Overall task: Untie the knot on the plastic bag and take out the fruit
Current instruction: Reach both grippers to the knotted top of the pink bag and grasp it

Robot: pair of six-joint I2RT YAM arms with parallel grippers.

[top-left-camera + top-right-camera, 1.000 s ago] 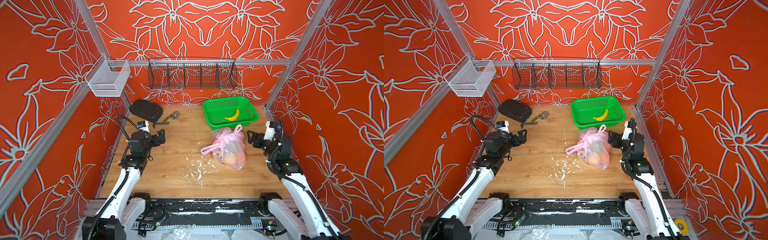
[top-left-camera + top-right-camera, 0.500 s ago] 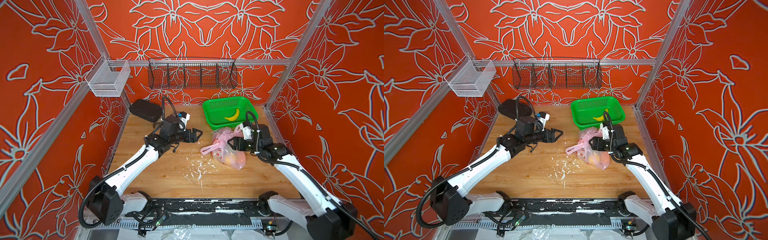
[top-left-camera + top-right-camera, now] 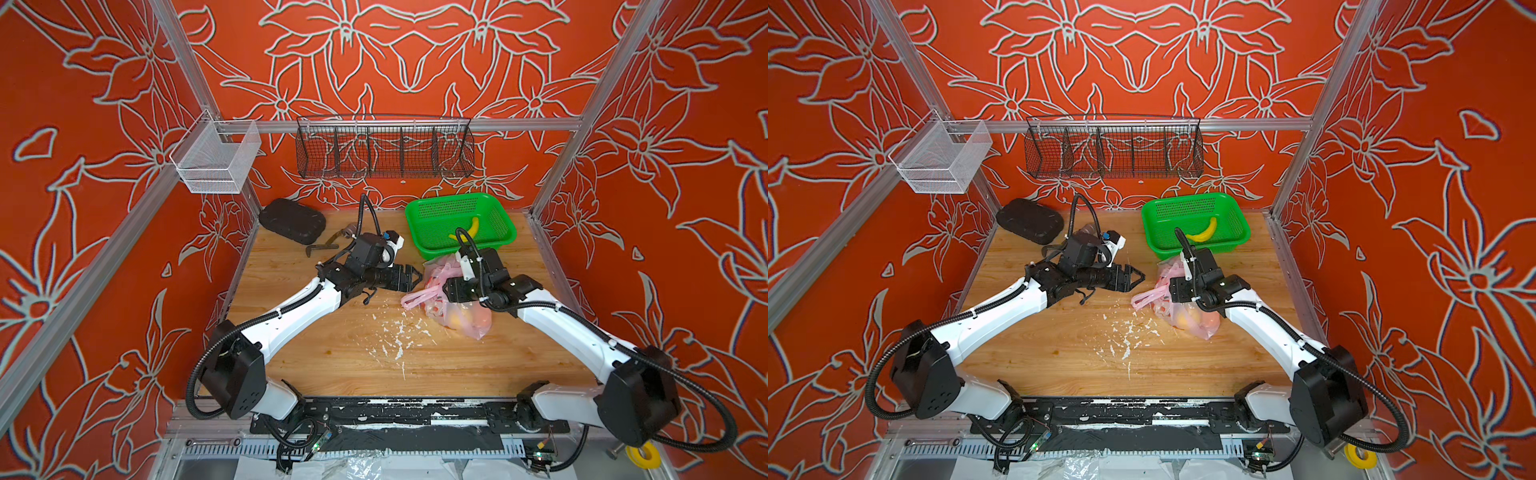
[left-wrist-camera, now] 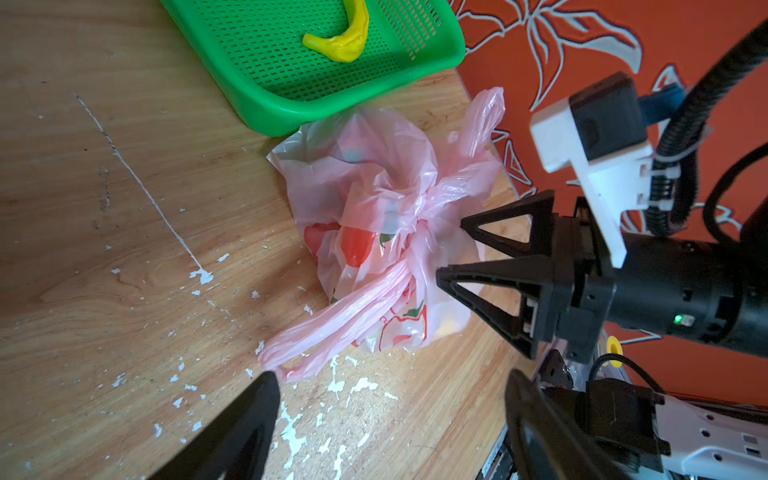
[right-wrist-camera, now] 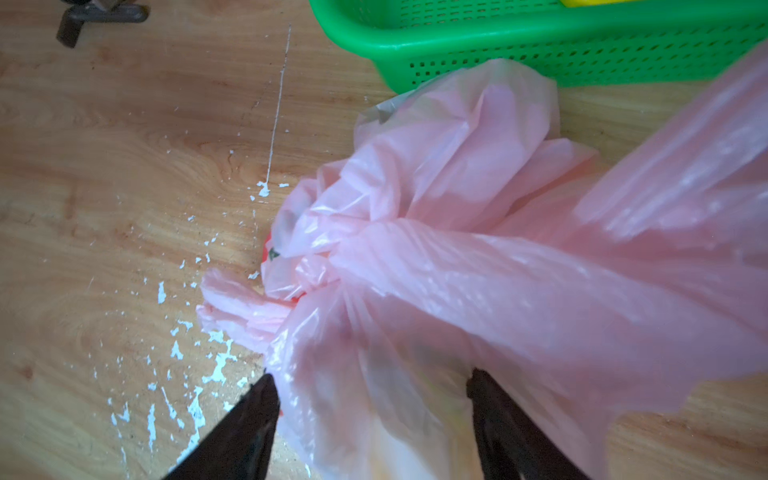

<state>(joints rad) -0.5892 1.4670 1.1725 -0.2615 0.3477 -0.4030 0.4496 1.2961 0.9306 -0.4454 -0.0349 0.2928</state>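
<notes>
**A:** In both top views the bag (image 3: 478, 328) lies on the surface (image 3: 332, 353) just beside the basket (image 3: 449, 199), fruit (image 3: 1185, 318) showing inside.

**B:** Left pincer (image 3: 1139, 279) is spread wide, just short of the bag!

**A:** Left wrist now. Right pincer (image 4: 449, 249) is apart, tips at the knot (image 4: 415, 237). Touching, maybe; hard to call.

**B:** Right wrist: plastic bulges between its fingers (image 5: 249, 415), nothing clamped.

Film, wood, plastic, wire.
The plastic bag (image 4: 374, 183) is thin, crinkled, translucent pink film; the table (image 3: 332, 357) is grained wood flecked with white chips; the green basket (image 4: 365, 93) is glossy perforated plastic; the wall rack (image 3: 384, 151) is dark wire mesh.
</notes>
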